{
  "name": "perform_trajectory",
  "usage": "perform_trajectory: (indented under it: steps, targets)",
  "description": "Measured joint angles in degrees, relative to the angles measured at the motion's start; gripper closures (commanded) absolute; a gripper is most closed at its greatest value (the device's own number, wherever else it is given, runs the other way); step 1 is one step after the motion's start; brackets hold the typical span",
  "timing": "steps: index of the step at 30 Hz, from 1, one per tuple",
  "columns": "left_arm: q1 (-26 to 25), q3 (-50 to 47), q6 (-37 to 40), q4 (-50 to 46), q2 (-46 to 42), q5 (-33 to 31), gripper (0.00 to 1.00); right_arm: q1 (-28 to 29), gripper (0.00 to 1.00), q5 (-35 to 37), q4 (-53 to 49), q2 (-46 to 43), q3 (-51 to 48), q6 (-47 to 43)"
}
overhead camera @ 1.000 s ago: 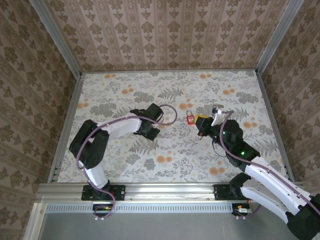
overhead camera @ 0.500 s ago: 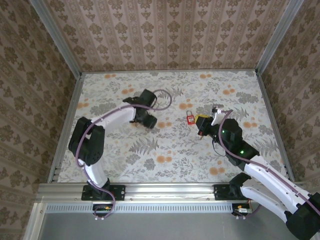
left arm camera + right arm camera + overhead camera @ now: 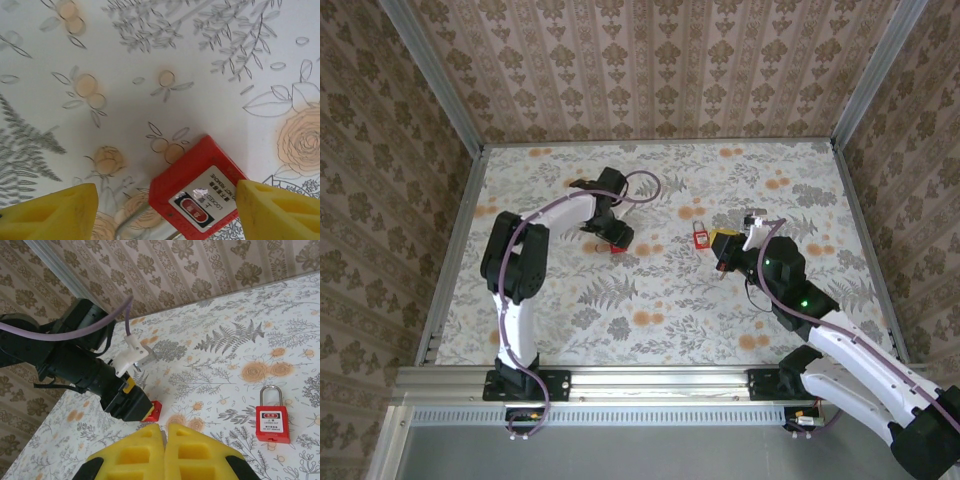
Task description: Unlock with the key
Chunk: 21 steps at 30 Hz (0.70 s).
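A red padlock (image 3: 200, 195) lies flat on the flowered table (image 3: 150, 60) between the yellow fingers of my open left gripper (image 3: 165, 205), label up, its steel shackle toward the bottom edge. From above, this padlock (image 3: 618, 247) peeks out beside the left gripper (image 3: 612, 238). A second red padlock (image 3: 701, 238) lies just left of my right gripper (image 3: 723, 245). In the right wrist view that padlock (image 3: 272, 424) sits at the right, and the right gripper (image 3: 164, 429) is shut, with a thin grey sliver, the key (image 3: 163, 437), between its pads.
Patterned walls with aluminium corner posts (image 3: 430, 75) enclose the table on three sides. The left arm's purple cable (image 3: 645, 185) loops over the cloth behind its wrist. The cloth's near half (image 3: 650, 320) is bare.
The left gripper has swung up and left across the table and opened. A red padlock now shows under it. The right arm has stayed still and shut.
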Motion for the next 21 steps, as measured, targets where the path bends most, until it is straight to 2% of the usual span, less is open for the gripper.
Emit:
perform_trajectory:
  steps: [10, 15, 21]
  targets:
    - [-1.70, -0.68, -0.15, -1.07, -0.42, 2.51, 0.29, 0.00, 0.98, -0.02, -0.55, -1.42, 0.00, 0.00]
    - [-3.43, -5.35, -1.92, -0.87, -3.23, 5.97, 0.32, -0.11, 0.98, -0.02, -1.07, -1.68, 0.00, 0.00]
    - [-3.82, -12.37, -4.22, -0.90, -7.98, 9.42, 0.29, -0.20, 0.98, -0.02, -1.22, -1.90, 0.00, 0.00]
